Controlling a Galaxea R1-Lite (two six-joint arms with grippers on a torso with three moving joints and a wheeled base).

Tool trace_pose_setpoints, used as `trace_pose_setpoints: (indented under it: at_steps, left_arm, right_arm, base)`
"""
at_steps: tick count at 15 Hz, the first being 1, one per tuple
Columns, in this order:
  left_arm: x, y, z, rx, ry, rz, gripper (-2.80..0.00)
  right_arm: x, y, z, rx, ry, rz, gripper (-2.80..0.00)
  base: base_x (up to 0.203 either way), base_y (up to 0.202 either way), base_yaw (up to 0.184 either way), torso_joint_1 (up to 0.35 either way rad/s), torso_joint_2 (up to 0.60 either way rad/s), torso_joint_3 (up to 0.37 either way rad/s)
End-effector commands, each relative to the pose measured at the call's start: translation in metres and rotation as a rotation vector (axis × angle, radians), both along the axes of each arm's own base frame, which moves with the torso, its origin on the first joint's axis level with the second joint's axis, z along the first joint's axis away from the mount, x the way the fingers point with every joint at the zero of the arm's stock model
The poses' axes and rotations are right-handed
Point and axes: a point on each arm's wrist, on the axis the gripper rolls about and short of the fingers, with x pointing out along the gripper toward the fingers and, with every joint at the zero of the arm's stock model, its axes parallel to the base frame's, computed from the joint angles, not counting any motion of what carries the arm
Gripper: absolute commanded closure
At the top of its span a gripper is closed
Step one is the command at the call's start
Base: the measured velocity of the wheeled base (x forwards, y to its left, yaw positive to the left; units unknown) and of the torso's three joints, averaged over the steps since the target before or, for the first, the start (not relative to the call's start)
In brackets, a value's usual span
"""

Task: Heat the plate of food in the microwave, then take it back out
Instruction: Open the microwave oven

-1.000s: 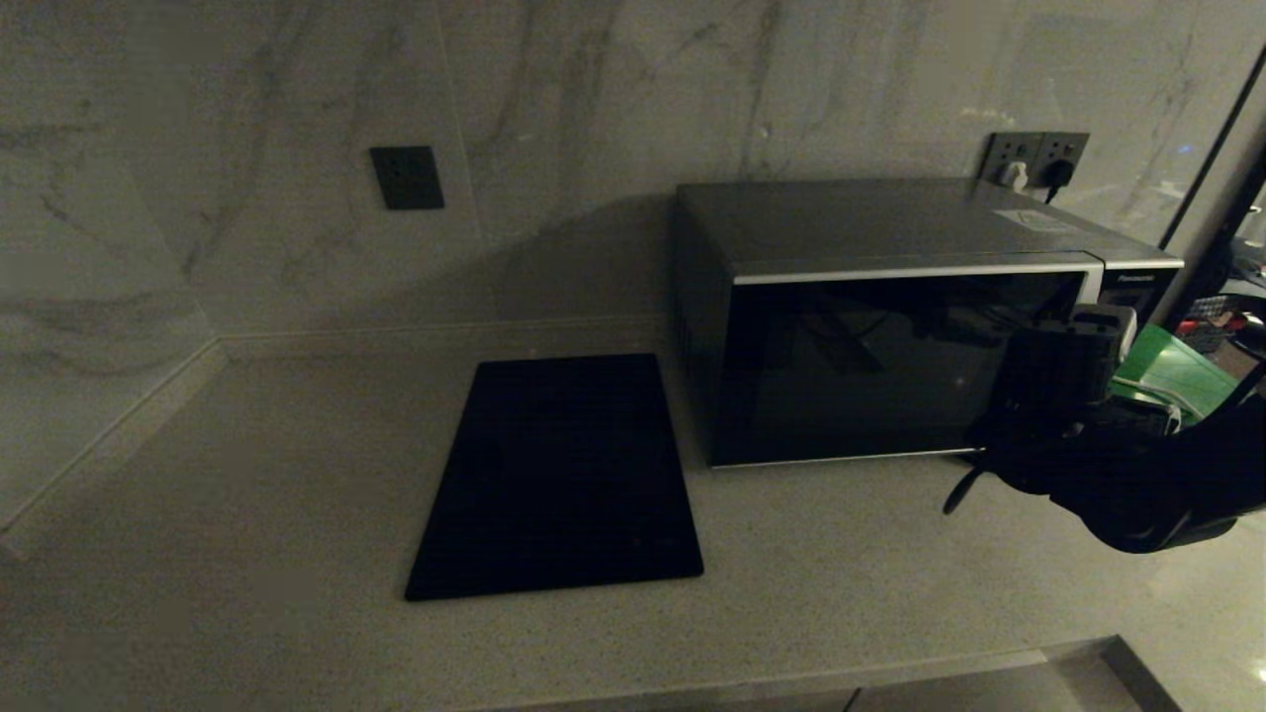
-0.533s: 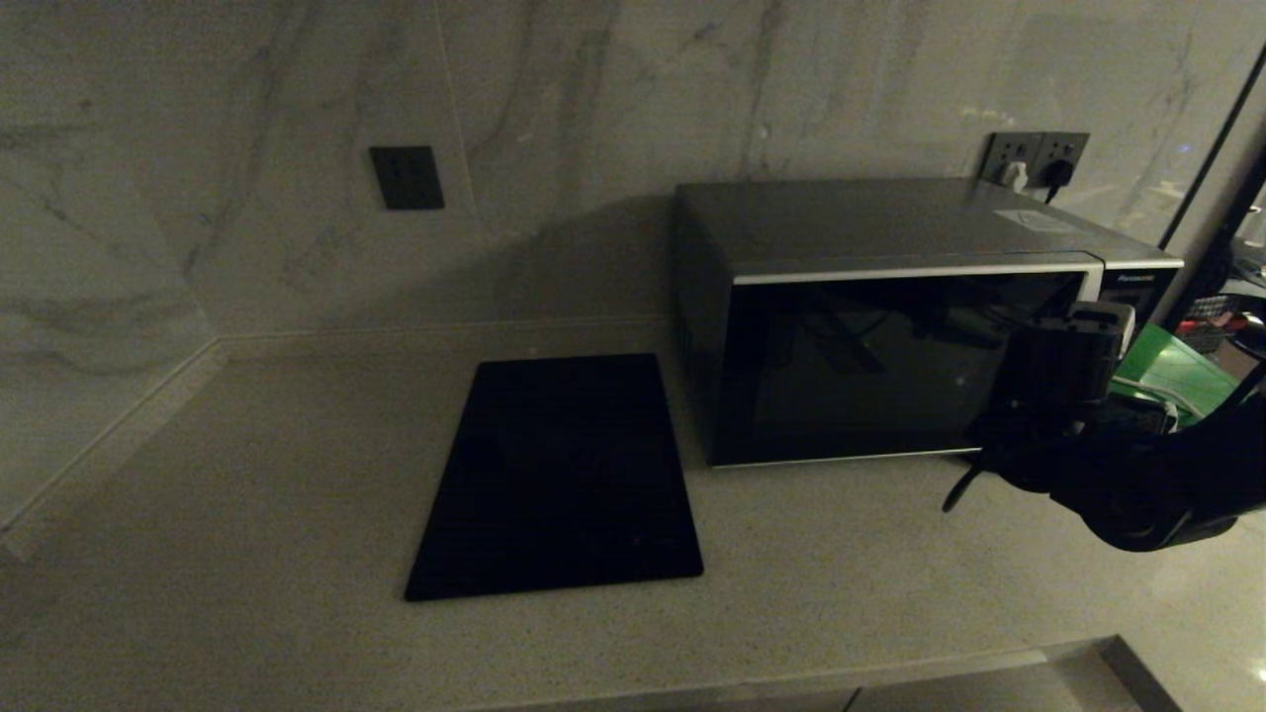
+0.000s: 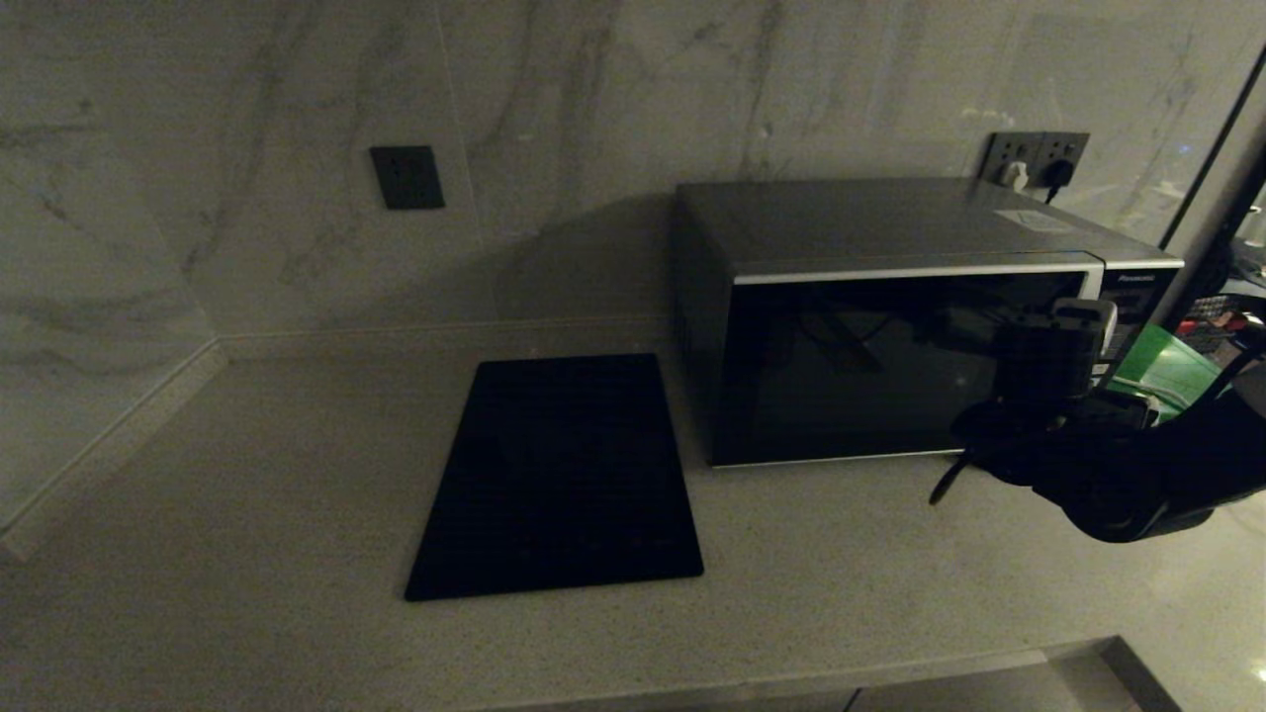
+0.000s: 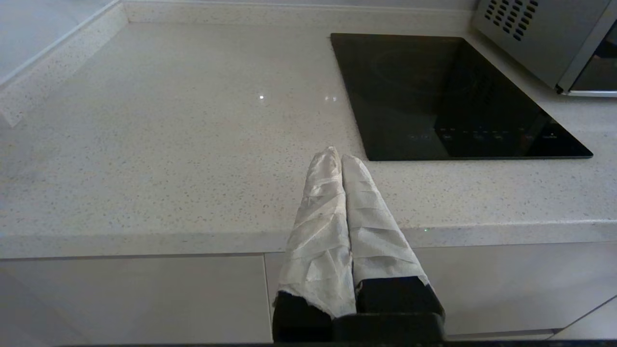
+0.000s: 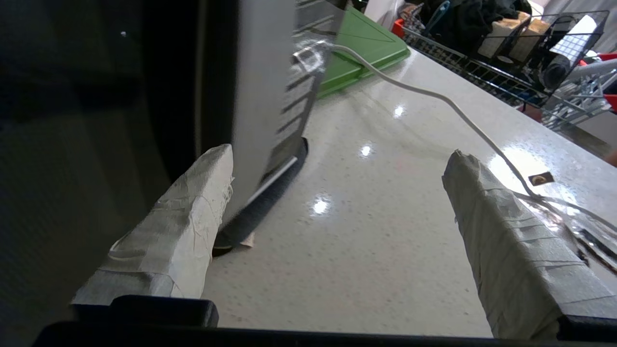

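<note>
- The left gripper (image 4: 341, 161) hangs low by the front edge of the bench (image 4: 168, 144). Its two taped fingers (image 4: 323, 207) are pressed together and hold nothing.
- A flat black panel (image 3: 559, 475) lies on the bench, just left of the microwave (image 3: 890, 326).
- The right gripper (image 5: 337, 164) is at the front right corner of the microwave, low near the bench. Its fingers (image 5: 188, 226) are wide apart and hold nothing. One finger is right beside the silver strip at the door's edge. I cannot tell if it touches. The other finger is out over the bare bench.
- The microwave door is closed. The glass is dark, so what is inside cannot be seen.
- The plate of food is not in sight in any view.
- A thin white cord (image 5: 434, 96) runs over the bench to the right of the microwave.
- A flat green board (image 5: 361, 53) lies further back, next to the microwave's right side.
- A wire basket (image 5: 530, 53) with mixed things in it sits beyond the far edge of the bench.
- Two plugs sit in the wall socket (image 3: 1037, 158) behind the microwave.
</note>
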Motion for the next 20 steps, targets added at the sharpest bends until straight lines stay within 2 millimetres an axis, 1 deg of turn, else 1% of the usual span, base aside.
trace_pose_setpoints:
  at_steps: [1,8,13,16,20]
  left_arm:
    - [0.000,0.000,0.000,-0.001,0.000,0.001,0.00]
    - [0.000,0.000,0.000,-0.001,0.001,0.001,0.00]
    - [0.000,0.000,0.000,-0.001,0.001,0.000,0.00]
    - [0.000,0.000,0.000,-0.001,0.001,0.001,0.00]
    - [0.000,0.000,0.000,-0.001,0.001,0.001,0.00]
  right_arm:
    - [0.007,0.002,-0.003,-0.001,-0.005,-0.004,-2.80]
    - [0.012,0.005,-0.007,-0.007,0.004,0.001,-2.80]
    - [0.020,0.005,-0.008,-0.013,0.007,-0.001,-2.80]
    - [0.024,0.000,-0.007,-0.013,0.001,-0.015,-2.80]
    - [0.023,-0.008,-0.006,-0.022,0.015,-0.035,-2.80]
  base:
    - [0.000,0.000,0.000,0.000,0.00,0.000]
    - [0.000,0.000,0.000,0.000,0.00,0.000]
    - [0.000,0.000,0.000,0.000,0.00,0.000]
    - [0.000,0.000,0.000,0.000,0.00,0.000]
    - [0.000,0.000,0.000,0.000,0.00,0.000]
